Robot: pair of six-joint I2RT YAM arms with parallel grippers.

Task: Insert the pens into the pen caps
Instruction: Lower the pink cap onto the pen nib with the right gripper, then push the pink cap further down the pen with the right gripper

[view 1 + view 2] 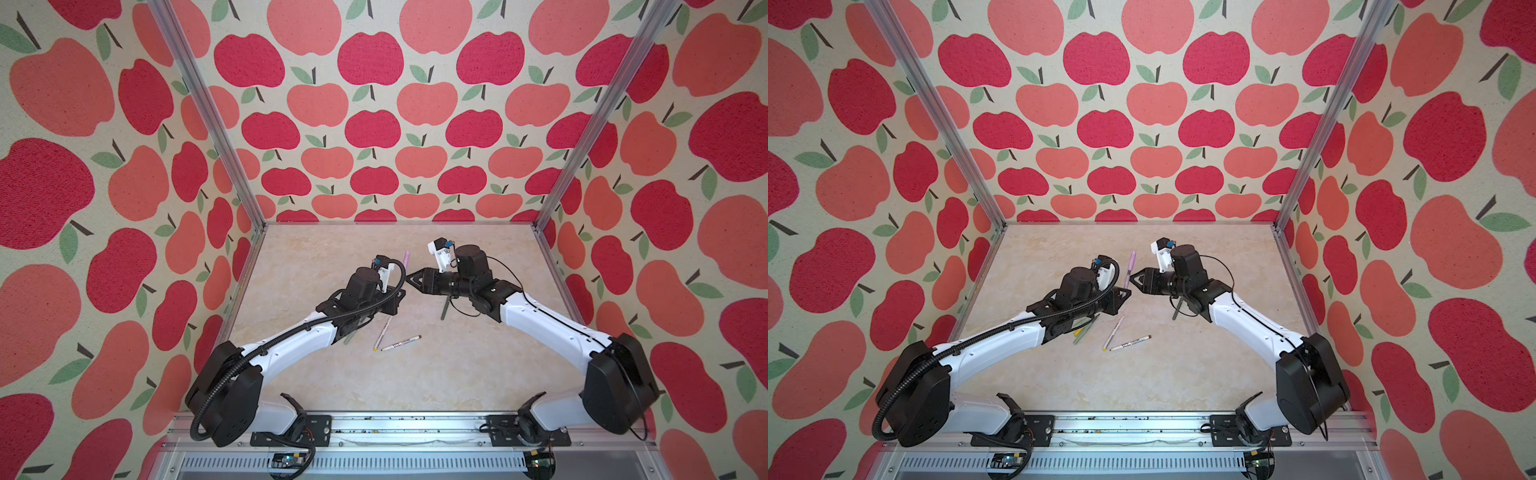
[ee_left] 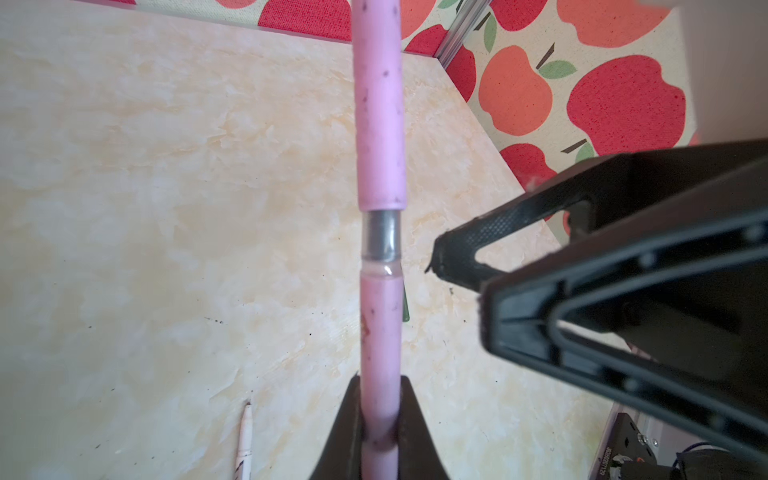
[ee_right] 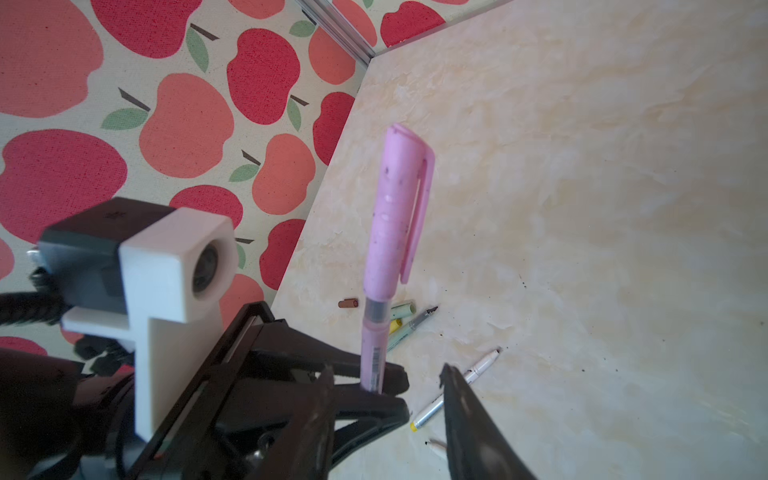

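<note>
The left gripper (image 2: 380, 399) holds the pink pen (image 2: 380, 332) upright above the desk (image 2: 166, 208), with its fingers clamped on the lower barrel. The pink cap (image 2: 379, 124) sits on the pen's upper end. The right gripper (image 1: 411, 278) is just beside the pen, its fingers (image 3: 457, 399) apart and holding nothing.

A grey band shows between cap and barrel, so I judge that the cap is perhaps not pushed fully home. To finish this step well, the right fingers should press on the cap's closed end, straight along the pen, against a firm left grip. A sideways push could tilt the pen in the fingers.

The caps are the only containers here. The pink one has its pen's tip inside. The brown cap (image 3: 348, 304) lies alone on the desk and seems empty. The light green cap (image 3: 403, 309) and the yellow cap (image 3: 395, 326) lie beside the sage pen (image 3: 417, 323), whose dark tip is bare. The white pens (image 1: 383, 332) lie on the desk nearer the robot, and I see no cap on them.
</note>
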